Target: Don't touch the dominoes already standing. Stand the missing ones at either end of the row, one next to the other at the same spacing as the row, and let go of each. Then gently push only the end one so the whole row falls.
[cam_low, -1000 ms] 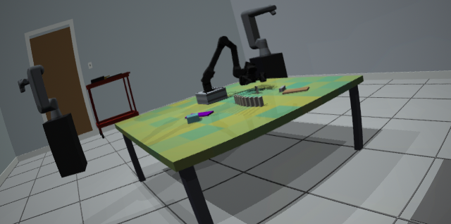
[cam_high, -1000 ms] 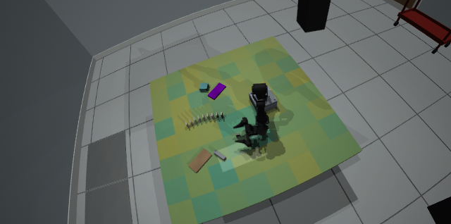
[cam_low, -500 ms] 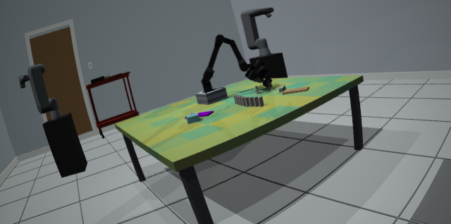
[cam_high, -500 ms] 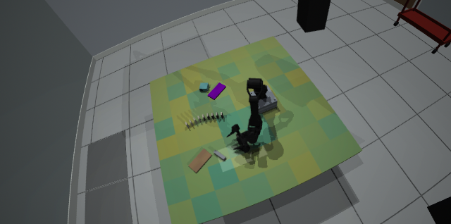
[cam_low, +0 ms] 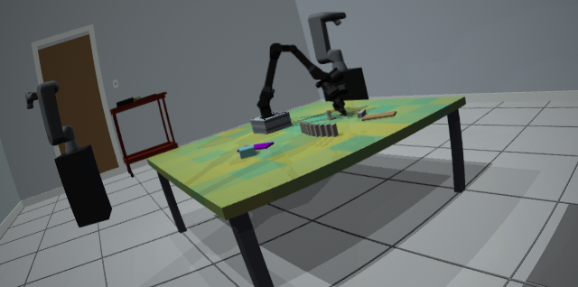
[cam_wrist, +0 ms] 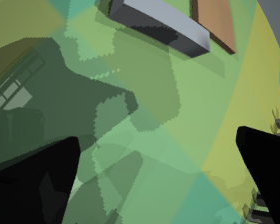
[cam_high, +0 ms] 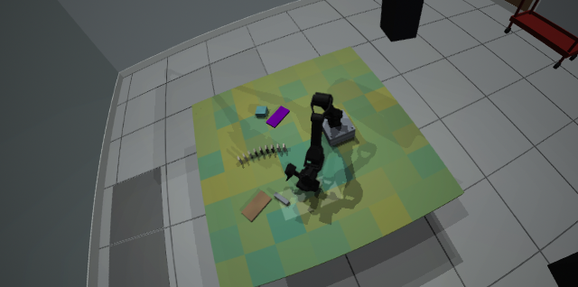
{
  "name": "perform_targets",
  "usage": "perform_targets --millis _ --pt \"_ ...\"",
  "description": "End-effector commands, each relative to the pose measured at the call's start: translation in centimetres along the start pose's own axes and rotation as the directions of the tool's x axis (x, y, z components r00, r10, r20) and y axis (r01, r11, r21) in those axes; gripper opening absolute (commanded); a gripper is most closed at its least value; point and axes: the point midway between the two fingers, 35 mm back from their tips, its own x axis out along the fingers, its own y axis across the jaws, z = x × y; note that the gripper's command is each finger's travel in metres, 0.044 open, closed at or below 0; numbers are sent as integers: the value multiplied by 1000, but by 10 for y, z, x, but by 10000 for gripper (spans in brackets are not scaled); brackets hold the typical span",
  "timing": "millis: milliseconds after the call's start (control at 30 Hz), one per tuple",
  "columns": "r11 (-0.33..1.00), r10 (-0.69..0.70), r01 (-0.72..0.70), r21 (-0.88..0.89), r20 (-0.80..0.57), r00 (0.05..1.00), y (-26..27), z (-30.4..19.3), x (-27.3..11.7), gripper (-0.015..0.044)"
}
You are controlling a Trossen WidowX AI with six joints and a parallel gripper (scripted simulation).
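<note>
A curved row of thin grey dominoes (cam_high: 267,149) (cam_low: 321,130) stands on the table; a few show at the right edge of the wrist view. One grey domino (cam_low: 329,115) stands upright apart from the row, behind it in the exterior view; the arm seems to hide it in the top view. Another grey domino (cam_high: 282,199) (cam_low: 361,114) (cam_wrist: 161,25) lies flat beside the brown board. My gripper (cam_low: 340,110) (cam_wrist: 161,140) is open and empty, low over the table between the lone domino and the lying one. The lying domino is ahead of the fingertips, not between them.
The brown board (cam_high: 256,206) (cam_low: 379,115) (cam_wrist: 216,22) lies just beyond the lying domino. A purple slab (cam_high: 277,116) (cam_low: 264,146) and a teal block (cam_high: 261,111) (cam_low: 247,152) lie on the other side of the row. The arm's grey base (cam_high: 342,135) (cam_low: 275,124) stands on the patchwork table.
</note>
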Motion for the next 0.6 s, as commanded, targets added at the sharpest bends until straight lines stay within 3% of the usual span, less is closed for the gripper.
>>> perform_targets --millis 0,400,567 --pt "857 418 -463 -226 -222 881 -32 -12 -56 440" --pt "737 554 -636 -228 -336 762 -39 -34 -90 440" --pt "734 557 -641 -227 -338 758 -40 -34 -91 440"
